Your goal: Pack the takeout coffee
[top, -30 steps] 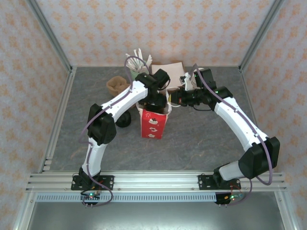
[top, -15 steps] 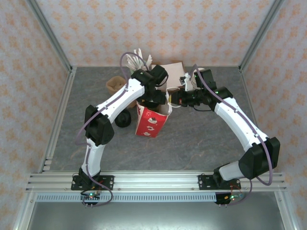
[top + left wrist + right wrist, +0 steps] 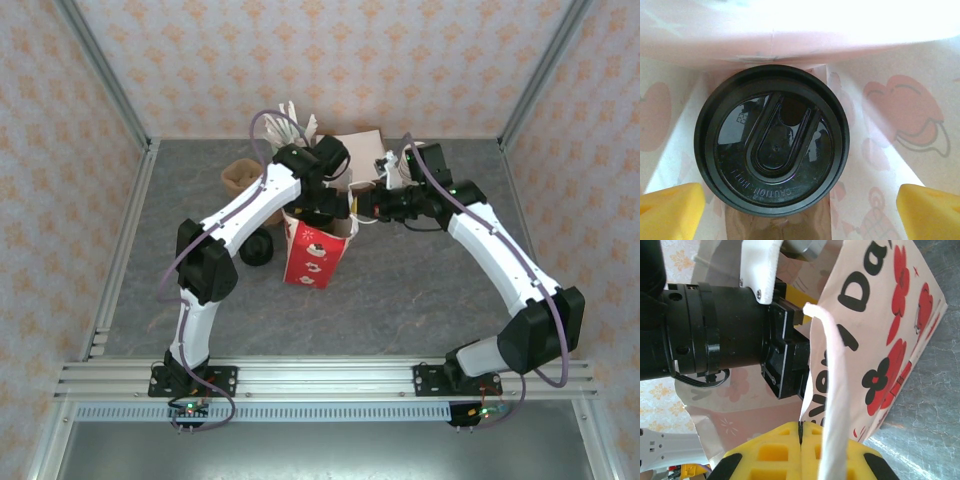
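The takeout coffee [image 3: 772, 140] shows as a round black lid seen from straight above; it stands on the floor of the red-and-white paper bag [image 3: 315, 255]. My left gripper [image 3: 801, 212] is down in the bag's mouth, open; its yellow fingertips [image 3: 670, 212] sit wide apart on either side of the lid, clear of it. In the top view my left gripper [image 3: 325, 205] hides the cup. My right gripper [image 3: 800, 435] is shut on the bag's [image 3: 880, 325] top rim, with the white cord handle [image 3: 832, 405] running past it. Its place in the top view [image 3: 362, 212] is at the bag's right edge.
A brown pulp cup carrier stands at the back left. Behind the bag are a pale cup with white sticks [image 3: 290, 125] and a cardboard box [image 3: 360, 145]. A small black object [image 3: 258, 250] lies left of the bag. Patterned walls close in three sides.
The left gripper's fingers have spread wider inside the bag. The left arm rose a little, and the bag now leans to the left. The right gripper kept its pinch on the rim.
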Robot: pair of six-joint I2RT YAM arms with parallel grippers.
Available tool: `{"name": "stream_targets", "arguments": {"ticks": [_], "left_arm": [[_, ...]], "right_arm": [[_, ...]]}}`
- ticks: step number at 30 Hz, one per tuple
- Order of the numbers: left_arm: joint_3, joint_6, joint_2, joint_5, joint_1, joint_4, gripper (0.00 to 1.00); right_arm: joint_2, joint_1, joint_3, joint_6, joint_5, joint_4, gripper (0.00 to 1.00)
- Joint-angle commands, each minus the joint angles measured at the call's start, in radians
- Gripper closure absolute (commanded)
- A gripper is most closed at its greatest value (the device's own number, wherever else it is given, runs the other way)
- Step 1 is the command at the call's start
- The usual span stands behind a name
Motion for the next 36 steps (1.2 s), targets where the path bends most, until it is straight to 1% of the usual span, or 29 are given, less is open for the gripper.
{"name": "stream_targets", "arguments": {"ticks": [1,5,10,21,30,33,36], "left_arm": [[0.005,0.014,-0.063,0.077,0.005,0.040,0.01],[0.012,0.007,-0.063,0.123,0.005,0.044,0.01],[-0.035,0.016,-0.097,0.124,0.004,0.058,0.00],[-0.053,0.041,-0.131,0.146,0.000,0.047,0.00],[-0.041,0.058,-0.156,0.142,-0.005,0.039,0.01],[-0.021,0.063,-0.167,0.128,-0.004,0.034,0.02],[-0.011,0.062,-0.176,0.120,-0.001,0.033,0.08]], "right_arm": [[0.012,-0.005,0.061,-0.001,-0.009,-0.030,1.00],[0.028,-0.005,0.102,-0.005,-0.009,-0.059,1.00],[0.038,-0.005,0.106,-0.007,0.002,-0.075,1.00],[0.030,-0.006,0.091,0.002,0.047,-0.087,1.00],[0.036,-0.005,0.092,-0.005,0.047,-0.096,1.00],[0.034,-0.005,0.085,-0.013,0.044,-0.103,1.00],[0.034,-0.005,0.078,-0.018,0.043,-0.104,1.00]]}}
